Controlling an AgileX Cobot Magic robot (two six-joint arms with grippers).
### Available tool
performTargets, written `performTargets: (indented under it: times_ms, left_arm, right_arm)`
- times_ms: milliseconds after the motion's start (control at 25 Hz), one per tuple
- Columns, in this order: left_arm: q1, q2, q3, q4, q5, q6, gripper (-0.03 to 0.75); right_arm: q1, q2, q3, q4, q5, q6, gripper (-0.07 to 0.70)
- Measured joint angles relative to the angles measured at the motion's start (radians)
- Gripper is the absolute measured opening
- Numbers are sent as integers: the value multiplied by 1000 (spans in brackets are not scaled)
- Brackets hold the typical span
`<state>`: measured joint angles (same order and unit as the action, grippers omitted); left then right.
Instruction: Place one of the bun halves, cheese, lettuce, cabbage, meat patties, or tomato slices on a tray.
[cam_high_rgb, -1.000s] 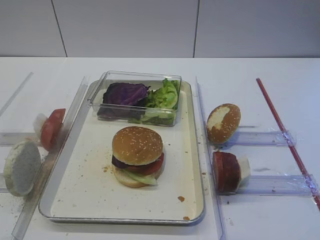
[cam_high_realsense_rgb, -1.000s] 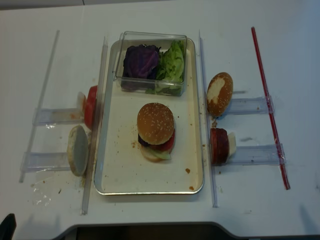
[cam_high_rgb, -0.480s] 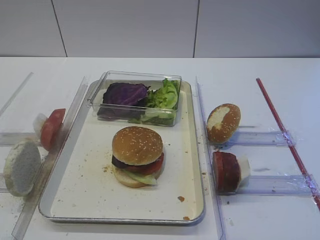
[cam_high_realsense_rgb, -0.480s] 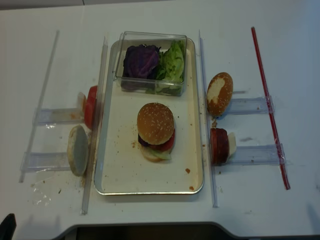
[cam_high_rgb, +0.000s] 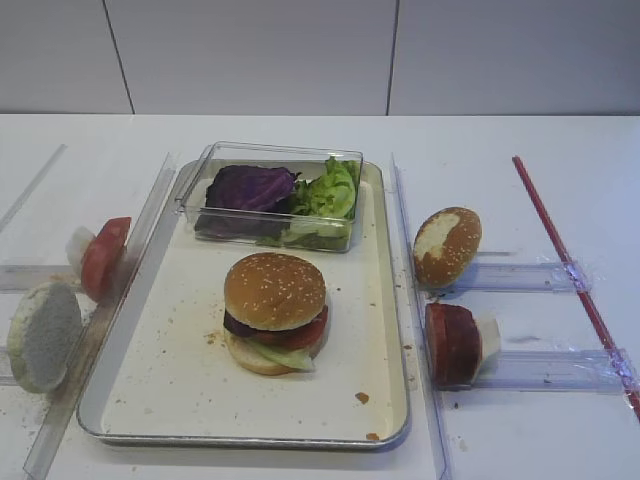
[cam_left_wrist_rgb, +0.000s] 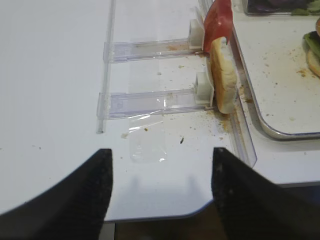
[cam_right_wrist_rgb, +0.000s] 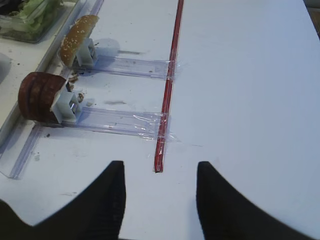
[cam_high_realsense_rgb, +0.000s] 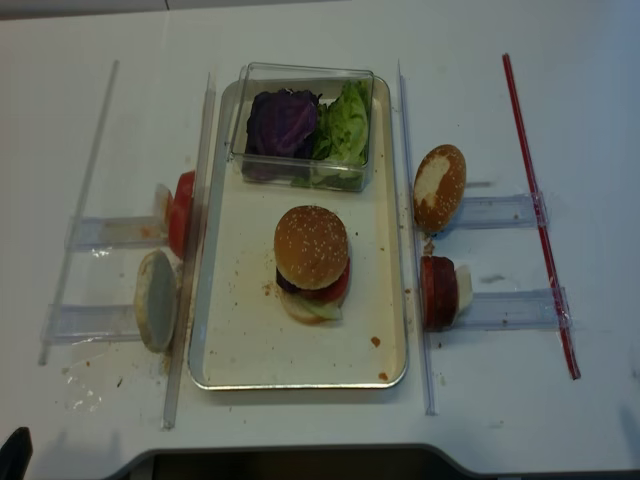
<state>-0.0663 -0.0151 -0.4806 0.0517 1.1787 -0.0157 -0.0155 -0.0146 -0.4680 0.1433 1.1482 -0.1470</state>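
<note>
A sesame-seeded bun top (cam_high_rgb: 275, 288) caps a stacked burger in the middle of the cream tray (cam_high_rgb: 375, 300). Lettuce (cam_high_rgb: 330, 188) and purple cabbage (cam_high_rgb: 250, 186) lie in a clear box (cam_high_rgb: 200, 185) at the tray's far end. Meat patties (cam_high_rgb: 452, 343) stand on edge right of the tray, tomato slices (cam_high_rgb: 103, 257) left of it. No cheese shows. My right gripper (cam_right_wrist_rgb: 160, 165) hovers open over bare table near a red strip (cam_right_wrist_rgb: 167, 95), nothing between its fingers. My left gripper (cam_left_wrist_rgb: 161, 150) is open and empty above the table's front edge.
A brown bun with a pale patch (cam_high_rgb: 447, 245) stands in the right far holder. A floury bun half (cam_high_rgb: 42, 335) stands in the left near holder. Clear plastic rails (cam_high_rgb: 410, 260) run along both sides of the tray. Crumbs lie scattered near the left holders (cam_left_wrist_rgb: 150, 100).
</note>
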Motion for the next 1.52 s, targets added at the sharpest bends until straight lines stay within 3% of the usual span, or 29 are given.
performTargets:
  times_ms: [480,1080,1520]
  left_arm:
    - [0,0,0,0,0,0,412]
    - [0,0,0,0,0,0,412]
    - [0,0,0,0,0,0,412]
  right_arm:
    - [0,0,0,0,0,0,265]
    - [0,0,0,0,-2,0,216]
    - [0,0,0,0,-2,0,129]
